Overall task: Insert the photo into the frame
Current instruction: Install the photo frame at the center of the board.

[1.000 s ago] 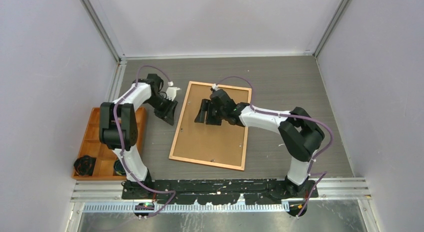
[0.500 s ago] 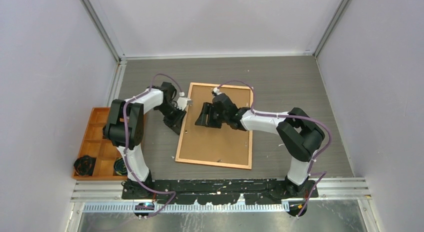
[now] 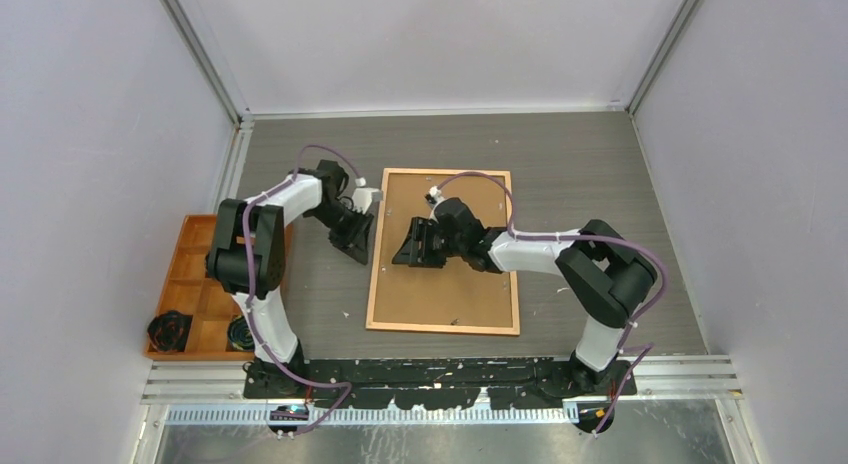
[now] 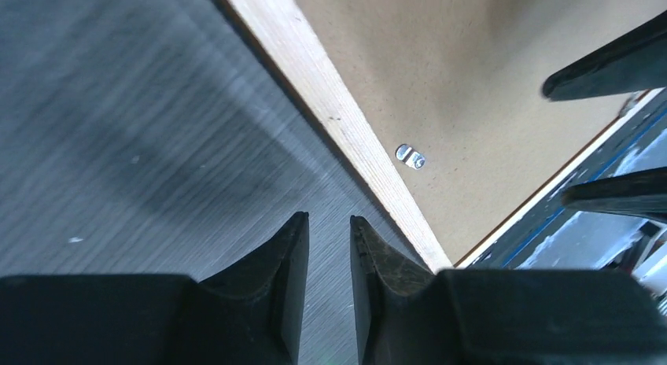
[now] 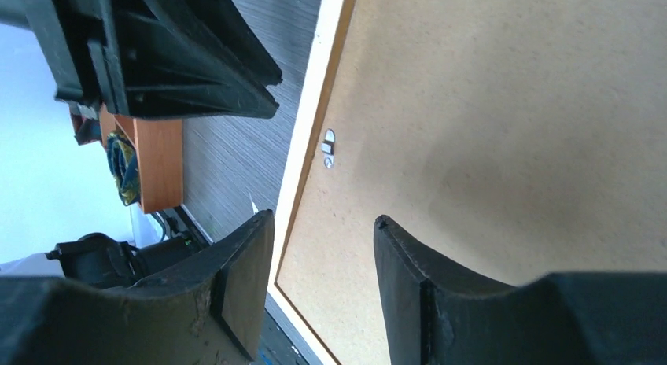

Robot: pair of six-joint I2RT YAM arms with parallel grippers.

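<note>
The frame lies back up on the table, its brown fibreboard back facing the cameras. The photo is hidden. My left gripper hovers low at the frame's left rail, over the bare table just outside it. In the left wrist view my left gripper shows a narrow gap with nothing in it. My right gripper is above the back board near that same rail. It is open in the right wrist view and holds nothing. A small metal clip sits on the board's edge.
An orange compartment tray stands at the left table edge with black items in its near cells. Grey walls close in the table at the back and both sides. The arms' base rail runs along the near edge.
The frame has swung and slid to the right, now squarer to the table. My left gripper followed its left rail and narrowed. My right gripper shifted slightly nearer and closed a little.
</note>
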